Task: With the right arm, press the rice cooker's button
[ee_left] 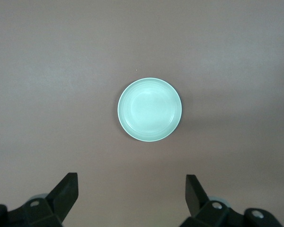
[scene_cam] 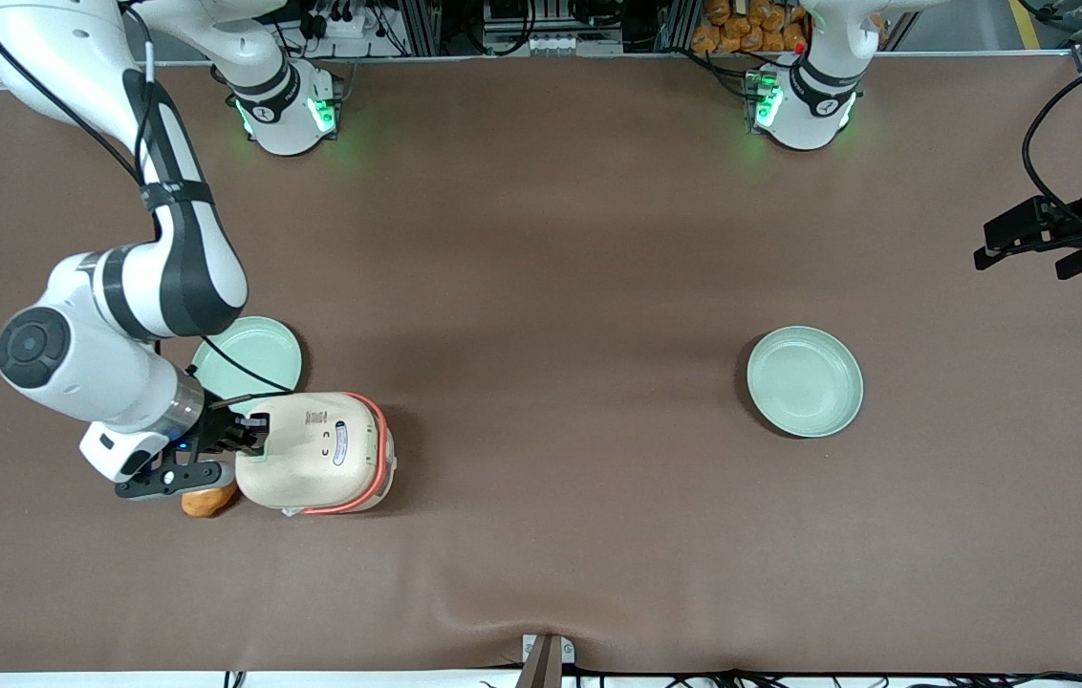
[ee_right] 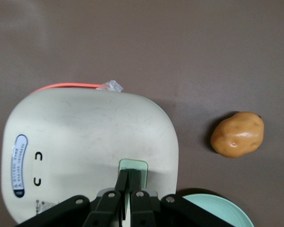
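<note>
The cream-white rice cooker point(scene_cam: 316, 452) stands on the brown table with its lid shut and an orange-pink band point(scene_cam: 378, 459) along one side. In the right wrist view the lid point(ee_right: 85, 146) shows a bluish oval window point(ee_right: 19, 165) and the pale green button point(ee_right: 133, 165) near one edge. My right arm point(scene_cam: 120, 315) reaches down to that edge. Its gripper point(ee_right: 131, 174) point(scene_cam: 254, 435) is shut, the fingertips pressed together and resting on the button. Nothing is held between them.
A potato point(ee_right: 237, 134) point(scene_cam: 208, 501) lies on the table beside the cooker, under the gripper's body. One pale green plate point(scene_cam: 249, 358) sits just farther from the front camera than the cooker. Another plate point(scene_cam: 804, 380) point(ee_left: 150, 109) lies toward the parked arm's end.
</note>
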Controlling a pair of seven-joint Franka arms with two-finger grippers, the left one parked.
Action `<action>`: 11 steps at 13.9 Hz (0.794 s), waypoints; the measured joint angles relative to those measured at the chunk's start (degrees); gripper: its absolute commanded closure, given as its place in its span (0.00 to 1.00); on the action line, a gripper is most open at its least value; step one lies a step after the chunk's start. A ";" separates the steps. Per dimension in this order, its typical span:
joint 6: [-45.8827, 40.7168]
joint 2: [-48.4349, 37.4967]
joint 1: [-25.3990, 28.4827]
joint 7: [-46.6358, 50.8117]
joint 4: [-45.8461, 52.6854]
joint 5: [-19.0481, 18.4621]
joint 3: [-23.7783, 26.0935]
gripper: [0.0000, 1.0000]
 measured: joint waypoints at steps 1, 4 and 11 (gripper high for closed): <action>-2.79 -0.70 0.00 0.00 1.25 0.00 0.00 0.76; -11.46 -4.20 0.00 0.06 3.67 0.00 -0.05 0.43; -20.14 -12.02 -1.47 0.96 3.86 0.00 -0.83 0.00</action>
